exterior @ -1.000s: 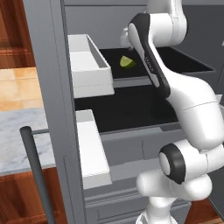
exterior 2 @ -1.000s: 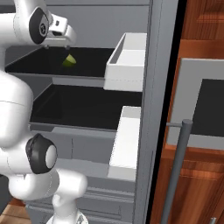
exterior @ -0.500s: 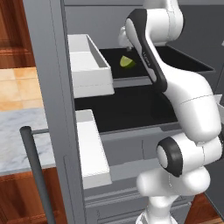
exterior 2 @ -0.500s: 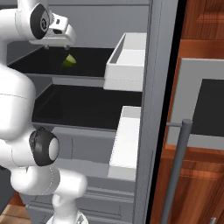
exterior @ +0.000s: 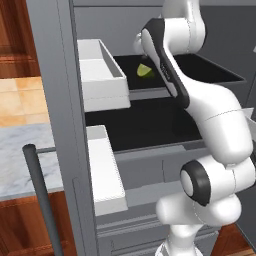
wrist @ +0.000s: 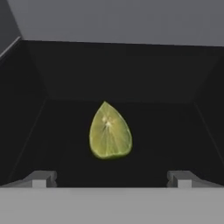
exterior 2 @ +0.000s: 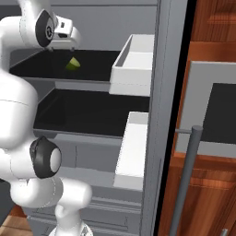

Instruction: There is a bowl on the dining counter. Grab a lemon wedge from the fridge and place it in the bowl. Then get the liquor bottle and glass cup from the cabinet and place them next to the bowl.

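Two base views flanking the arm, facing the open fridge (exterior: 60,100), hand view close on its top shelf (wrist: 57,144)

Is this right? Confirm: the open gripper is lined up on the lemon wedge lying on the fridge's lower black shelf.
Not quite. The lemon wedge lies on the upper black shelf, not the lower one, as the right base view shows. The gripper is indeed open and lined up on it.
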You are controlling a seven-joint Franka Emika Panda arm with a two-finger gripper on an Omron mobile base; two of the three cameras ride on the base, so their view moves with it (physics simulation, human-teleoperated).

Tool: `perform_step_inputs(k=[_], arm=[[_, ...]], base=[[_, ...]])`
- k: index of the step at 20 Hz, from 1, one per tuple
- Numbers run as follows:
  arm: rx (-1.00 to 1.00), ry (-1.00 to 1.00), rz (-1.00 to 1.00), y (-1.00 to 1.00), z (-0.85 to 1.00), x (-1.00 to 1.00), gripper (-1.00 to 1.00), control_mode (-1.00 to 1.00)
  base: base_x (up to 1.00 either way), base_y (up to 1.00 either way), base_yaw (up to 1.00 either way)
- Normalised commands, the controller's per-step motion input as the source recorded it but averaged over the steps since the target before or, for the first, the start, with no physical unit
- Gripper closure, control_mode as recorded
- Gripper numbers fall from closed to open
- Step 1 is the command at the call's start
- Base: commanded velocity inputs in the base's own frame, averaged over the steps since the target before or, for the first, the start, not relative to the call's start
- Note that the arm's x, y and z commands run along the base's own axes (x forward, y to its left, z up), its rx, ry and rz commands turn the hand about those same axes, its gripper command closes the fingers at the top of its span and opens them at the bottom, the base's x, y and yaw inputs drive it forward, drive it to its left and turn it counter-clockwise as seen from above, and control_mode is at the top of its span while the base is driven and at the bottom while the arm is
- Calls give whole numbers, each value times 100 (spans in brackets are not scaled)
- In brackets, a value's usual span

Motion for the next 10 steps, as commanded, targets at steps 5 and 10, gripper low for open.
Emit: perform_step_inputs(k=[5,10], arm=[[0,-2,6,11,-39,38,-100,-100],[0,0,6,3,-49,40,-100,-100]], base=[[0,0,0],[0,0,0]])
